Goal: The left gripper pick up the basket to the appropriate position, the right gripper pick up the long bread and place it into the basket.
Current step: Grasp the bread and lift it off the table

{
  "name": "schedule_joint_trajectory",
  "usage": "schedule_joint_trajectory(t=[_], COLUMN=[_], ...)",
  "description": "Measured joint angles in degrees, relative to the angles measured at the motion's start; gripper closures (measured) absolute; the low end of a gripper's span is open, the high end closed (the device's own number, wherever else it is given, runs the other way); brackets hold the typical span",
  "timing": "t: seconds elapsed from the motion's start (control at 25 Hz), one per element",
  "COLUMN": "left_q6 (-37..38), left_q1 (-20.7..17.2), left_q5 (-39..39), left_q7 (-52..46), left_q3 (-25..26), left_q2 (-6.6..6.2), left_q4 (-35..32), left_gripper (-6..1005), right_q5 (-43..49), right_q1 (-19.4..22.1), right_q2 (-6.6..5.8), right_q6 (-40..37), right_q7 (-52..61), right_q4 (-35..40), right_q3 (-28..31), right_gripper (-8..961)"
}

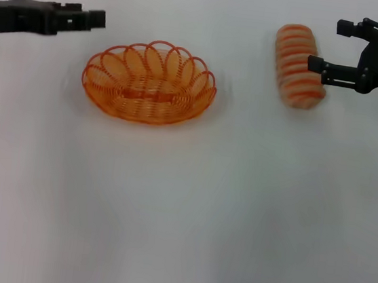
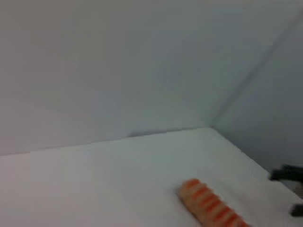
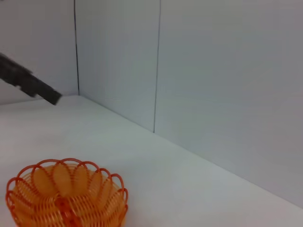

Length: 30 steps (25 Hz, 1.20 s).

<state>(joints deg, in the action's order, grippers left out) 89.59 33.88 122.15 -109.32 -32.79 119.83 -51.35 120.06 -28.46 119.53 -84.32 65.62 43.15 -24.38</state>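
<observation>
At the far right of the bench [image 1: 178, 236], the right end effector [image 1: 323, 44] sits spread open, one finger crossing in front of the long bread [image 1: 299, 65]. I'd center both fingers across its middle before squeezing. Its long axis runs near-to-far. Left end effector [image 1: 97, 19], can't tell its state, hovers just behind the basket [image 1: 149, 81].

right tool [image 1: 323, 46] open beside long bread [image 1: 299, 66] | basket [image 1: 149, 81] empty
</observation>
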Motion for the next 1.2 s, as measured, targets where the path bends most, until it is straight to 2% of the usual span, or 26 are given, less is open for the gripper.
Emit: schedule_joint_trajectory(t=[0.12,0.28,0.4,0.52,0.68,0.88,1.2], left_q6=[5.4,10.0,11.9,12.6,15.9,18.4,20.4], left_q1=[-0.2,-1.9,-3.8,-7.4,-10.8,-13.1,-14.0], left_q5=[0.2,1.2,3.0,3.1,2.8,4.9,6.1], left_q7=[5.1,9.5,10.7,11.3,13.9,15.4,15.6], left_q3=[0.8,0.7,0.9,1.5,4.9,5.9,7.2], left_q2=[-0.78,-1.06,-0.86,-0.50,0.12,0.50,0.44], left_q4=[0.2,-0.3,-1.7,-4.7,-6.1,-6.7,-7.2], left_gripper=[306,308,298,298,298,298,297], right_q5=[0.0,0.0,0.0,-0.4,-3.4,-7.5,-8.3], right_q1=[0.0,0.4,0.9,1.5,3.0,4.9,5.2], right_q2=[0.00,0.00,0.00,0.05,0.09,0.09,-0.19], right_q6=[0.0,-0.4,-0.6,-0.6,-0.4,-0.4,-0.2], right_q7=[0.0,0.0,0.0,-0.1,-0.1,0.0,3.4], right_q4=[0.0,0.0,0.0,0.1,0.2,0.4,0.5], right_q3=[0.0,0.0,0.2,0.7,0.7,0.7,0.2], right_gripper=[37,37,38,38,38,38,31])
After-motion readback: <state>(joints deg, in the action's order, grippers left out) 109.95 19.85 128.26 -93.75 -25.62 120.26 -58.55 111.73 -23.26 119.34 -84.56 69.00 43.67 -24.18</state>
